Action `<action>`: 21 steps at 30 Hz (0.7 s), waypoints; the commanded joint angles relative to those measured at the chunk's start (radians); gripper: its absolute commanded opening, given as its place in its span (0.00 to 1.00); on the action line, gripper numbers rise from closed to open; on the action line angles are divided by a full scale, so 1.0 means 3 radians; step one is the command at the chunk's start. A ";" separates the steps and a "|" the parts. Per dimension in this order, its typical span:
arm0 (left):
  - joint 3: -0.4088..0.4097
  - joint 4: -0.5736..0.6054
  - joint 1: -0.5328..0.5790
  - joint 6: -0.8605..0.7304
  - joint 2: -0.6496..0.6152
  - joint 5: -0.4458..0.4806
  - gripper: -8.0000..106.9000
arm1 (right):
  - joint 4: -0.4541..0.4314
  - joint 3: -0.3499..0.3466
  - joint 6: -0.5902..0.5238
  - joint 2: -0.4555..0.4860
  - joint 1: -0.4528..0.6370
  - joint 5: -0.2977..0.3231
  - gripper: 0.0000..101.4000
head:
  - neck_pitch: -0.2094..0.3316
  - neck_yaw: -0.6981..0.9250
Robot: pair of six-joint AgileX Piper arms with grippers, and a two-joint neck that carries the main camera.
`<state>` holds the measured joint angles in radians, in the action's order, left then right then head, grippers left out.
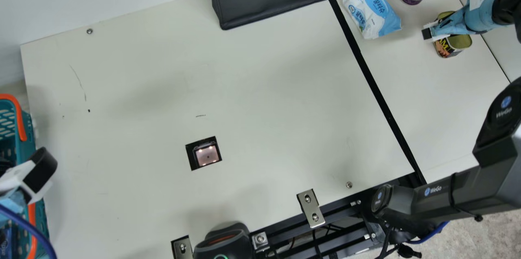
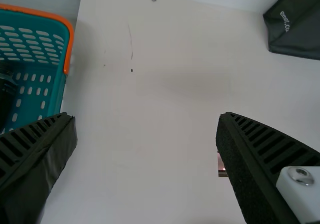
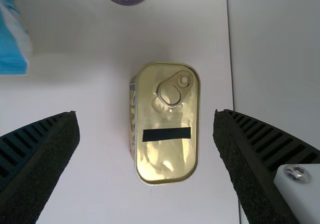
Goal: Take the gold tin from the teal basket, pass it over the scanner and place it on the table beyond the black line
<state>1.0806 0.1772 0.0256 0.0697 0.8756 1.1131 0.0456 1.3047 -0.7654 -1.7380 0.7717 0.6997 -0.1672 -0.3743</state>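
Now | right gripper (image 1: 443, 29) yawning wide over the gold tin (image 3: 167, 114), clear of its sides | tin beyond the black line (image 1: 374, 84), near the worktop's (image 1: 264, 88) right edge | left gripper (image 1: 22, 175) wide too, by the teal basket (image 1: 28, 124)

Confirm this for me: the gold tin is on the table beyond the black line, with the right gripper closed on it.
Not closed: the right wrist view shows the right gripper open, its fingers apart with a gap on either side of the gold tin. The tin is indeed on the table beyond the black line.
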 commanded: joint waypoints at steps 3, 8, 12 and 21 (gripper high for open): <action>0.0000 0.0000 0.0000 0.0000 0.0000 0.0000 0.85 | -0.0214 -0.0105 0.0294 0.0301 -0.0201 0.0045 0.94 | 0.0097 -0.0008; 0.0000 0.0000 0.0000 0.0000 0.0000 0.0000 0.85 | -0.0407 -0.0199 0.0639 0.0633 -0.0502 0.0175 0.94 | 0.0097 -0.0008; 0.0000 0.0000 0.0000 0.0000 0.0000 0.0000 0.85 | -0.0548 -0.0225 0.0929 0.0884 -0.0779 0.0310 0.94 | 0.0097 -0.0008; 0.0095 -0.0117 0.0002 -0.0054 -0.0093 0.0077 0.85 | -0.0688 -0.0226 0.1352 0.1322 -0.1231 0.0603 0.94 | 0.0097 0.0149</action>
<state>1.0866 0.1722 0.0256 0.0643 0.8692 1.1220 -0.1673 1.2380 -0.3566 -1.3546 0.4014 0.8702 -0.1672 -0.3743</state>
